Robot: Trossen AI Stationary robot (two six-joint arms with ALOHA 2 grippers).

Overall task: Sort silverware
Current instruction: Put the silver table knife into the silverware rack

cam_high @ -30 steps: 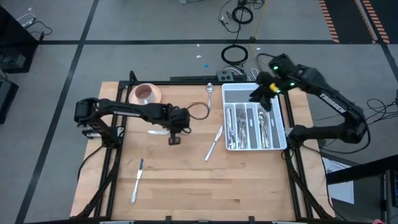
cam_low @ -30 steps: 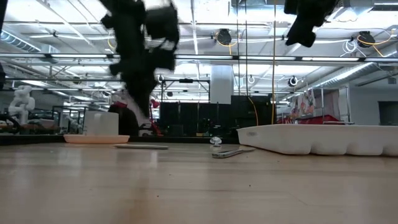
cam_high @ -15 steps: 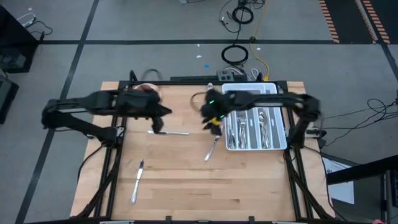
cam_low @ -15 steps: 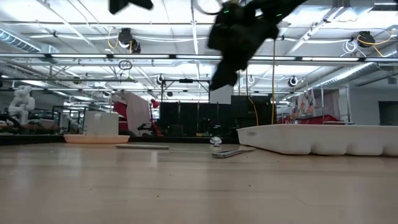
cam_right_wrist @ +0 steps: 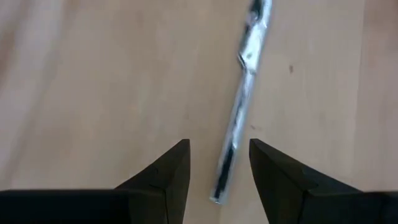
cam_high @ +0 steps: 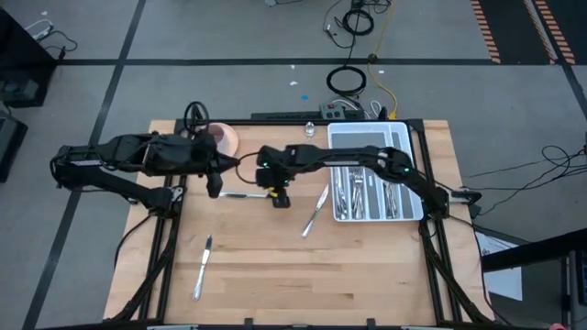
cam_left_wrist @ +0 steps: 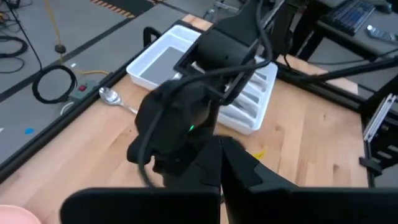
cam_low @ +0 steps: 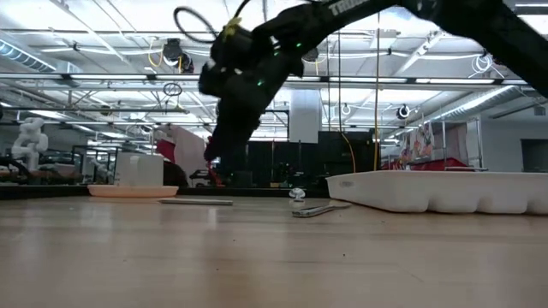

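A: My right fingers [cam_right_wrist: 214, 163] were spread, nothing between them, and they hung just above the desk [cam_high: 367, 275] near its middle. A piece of silverware [cam_right_wrist: 241, 102] lay flat directly under the gap, its near tip between the two fingertips.

B: Which way did it lie?

A: In the high view this piece [cam_high: 240, 194] ran almost left to right, between my two arms. In my right wrist view its long axis ran forward from the gap, slightly slanted, so the fingers stood on both sides of the handle.

B: And the left fingers?

A: The left fingers [cam_high: 213, 188] were pressed together and empty, raised high above the desk, well away from the same piece. I judged the right arm better placed, because it was already open over it.

B: Where was the rest?

A: Many pieces were already in the white tray [cam_high: 404, 147]. One knife [cam_high: 315, 212] lay beside the tray, another [cam_high: 202, 269] lay nearer the front left, and a spoon [cam_high: 310, 129] lay at the far edge.
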